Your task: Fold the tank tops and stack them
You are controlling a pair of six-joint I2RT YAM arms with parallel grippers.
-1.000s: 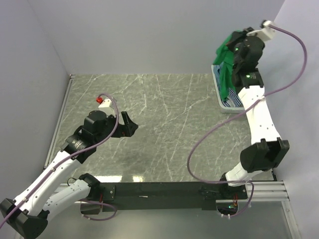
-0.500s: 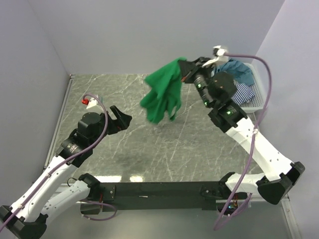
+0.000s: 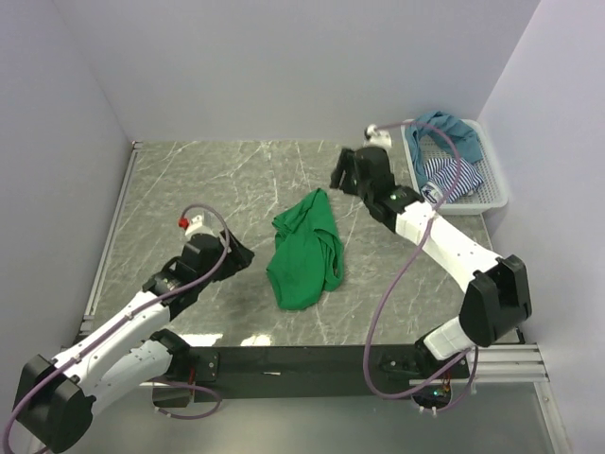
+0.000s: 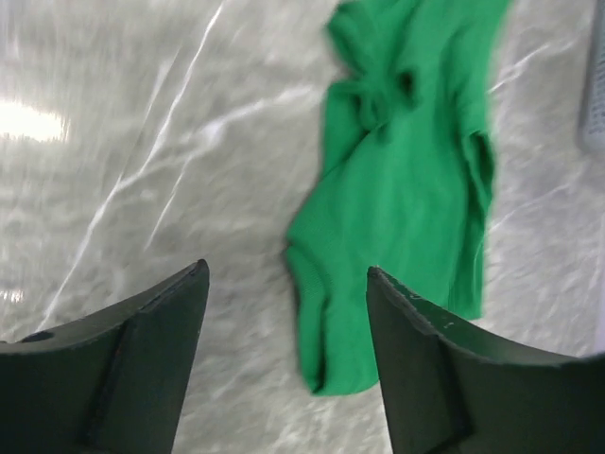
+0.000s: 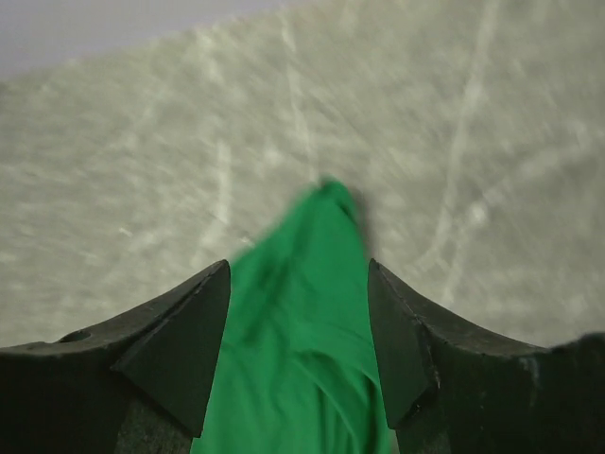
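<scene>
The bright green tank top (image 3: 304, 251) lies crumpled on the marble table, in the middle. Just past its far end hangs my right gripper (image 3: 340, 176), open; in the right wrist view the green fabric (image 5: 298, 331) shows below and between the spread fingers, ungripped. To the top's left, low over the table, is my left gripper (image 3: 242, 253), also open, with the near edge of the green top (image 4: 406, 180) ahead of its fingertips (image 4: 194, 284). The teal-blue tank top (image 3: 444, 129) and the striped tank top (image 3: 442, 176) lie in the white basket.
The white mesh basket (image 3: 495, 185) stands at the back right corner of the table, against the right wall. A purple cable loops from the right arm over the basket. Walls close in the table at the left, back and right.
My right arm swung the green tank top from the basket to the middle of the table and let it go. My left gripper moved down toward it, and its jaws narrowed a little.
</scene>
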